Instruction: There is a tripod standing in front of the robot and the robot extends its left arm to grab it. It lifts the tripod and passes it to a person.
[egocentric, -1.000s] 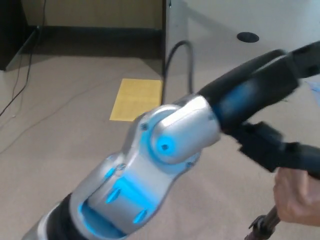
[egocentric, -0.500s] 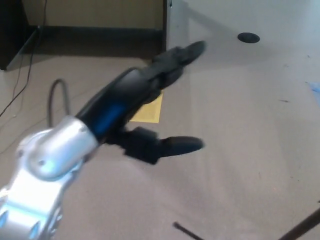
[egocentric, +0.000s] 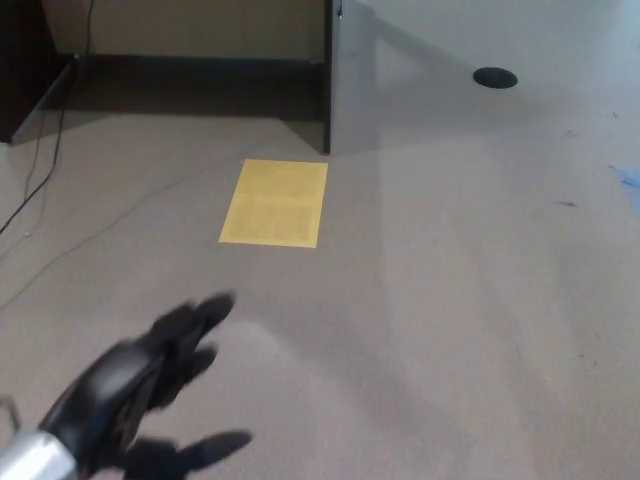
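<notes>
Beige carpet (egocentric: 450, 300), empty (blurred) left hand (egocentric: 140, 385)

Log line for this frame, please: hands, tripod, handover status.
left hand: open, empty, low at lower left | right hand: not in view | tripod: not in view | person: not in view | floor: yellow sheet

We saw a yellow sheet (egocentric: 274, 203) lying flat on the beige floor (egocentric: 460, 300), a dark round disc (egocentric: 495, 77) farther off, and thin cables (egocentric: 40, 165) trailing at left.
</notes>
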